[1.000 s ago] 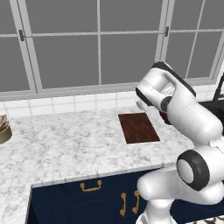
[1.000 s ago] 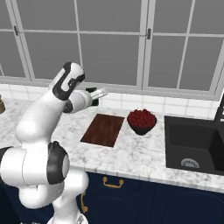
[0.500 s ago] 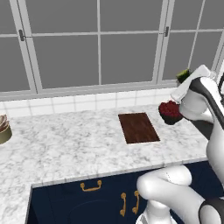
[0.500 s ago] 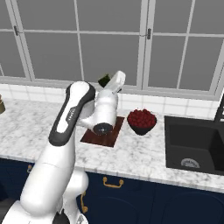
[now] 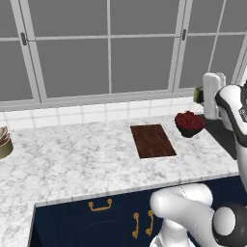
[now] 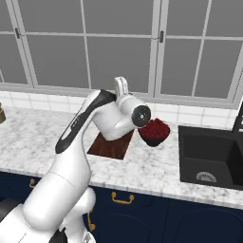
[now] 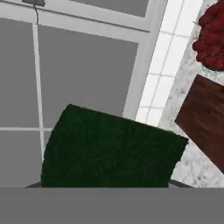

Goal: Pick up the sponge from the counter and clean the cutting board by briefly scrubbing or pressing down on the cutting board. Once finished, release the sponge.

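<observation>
My gripper (image 5: 199, 94) is shut on the sponge (image 7: 109, 148), a dark green block that bulks large low in the hand view and hides the fingertips. From the left base view the sponge (image 5: 197, 94) shows as a small green patch beside the white hand, high up by the window. The cutting board (image 5: 152, 141) lies flat on the white marble counter (image 5: 87, 159), below and to the left of the hand. The board's (image 6: 111, 144) near end shows under the arm's elbow in the right base view, and one corner of the board (image 7: 205, 120) appears at right in the hand view.
A dark bowl of red fruit (image 5: 189, 124) stands just right of the board, under the hand. A black sink (image 6: 211, 159) is sunk in the counter further right. Another bowl (image 5: 4, 142) sits at the far left edge. A tiled backsplash and windows close off the back.
The arm has swung right across the board, with the sponge in the gripper. The hand has risen to window height near the fruit bowl.
</observation>
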Controlling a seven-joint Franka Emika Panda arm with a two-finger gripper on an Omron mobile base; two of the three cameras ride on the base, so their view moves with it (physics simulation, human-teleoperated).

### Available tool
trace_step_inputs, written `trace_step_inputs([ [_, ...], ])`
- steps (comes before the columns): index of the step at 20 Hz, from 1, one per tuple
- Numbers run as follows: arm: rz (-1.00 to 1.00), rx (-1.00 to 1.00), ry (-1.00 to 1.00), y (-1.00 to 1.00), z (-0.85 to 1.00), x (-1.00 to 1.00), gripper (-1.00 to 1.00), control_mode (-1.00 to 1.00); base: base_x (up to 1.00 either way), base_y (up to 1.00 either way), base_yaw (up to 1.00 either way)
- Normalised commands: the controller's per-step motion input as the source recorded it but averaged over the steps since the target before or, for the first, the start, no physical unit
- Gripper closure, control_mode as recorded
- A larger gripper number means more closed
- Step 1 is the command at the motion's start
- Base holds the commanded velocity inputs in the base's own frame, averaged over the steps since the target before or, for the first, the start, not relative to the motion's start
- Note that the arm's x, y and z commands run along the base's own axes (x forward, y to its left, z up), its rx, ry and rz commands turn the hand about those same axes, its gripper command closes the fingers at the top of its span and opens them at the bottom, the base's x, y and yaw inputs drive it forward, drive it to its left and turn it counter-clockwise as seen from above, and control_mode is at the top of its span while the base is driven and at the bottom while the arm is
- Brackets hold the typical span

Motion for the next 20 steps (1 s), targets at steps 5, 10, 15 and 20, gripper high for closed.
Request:
trace_step_inputs([
  [5,0.25,-0.76,0.50,0.46,-0.51,0.51,1.00,-1.00,0.00,0.00,0.00],
  [10,0.28,-0.61,0.57,0.34,-0.32,0.46,1.00,-1.00,0.00,0.00,0.00],
  [15,0.08,-0.07,0.18,0.24,-0.59,0.10,1.00,-1.00,0.00,0.00,0.00],
  [20,0.05,-0.17,0.12,0.68,-1.00,0.00,1.00,-1.00,0.00,0.00,0.00],
])
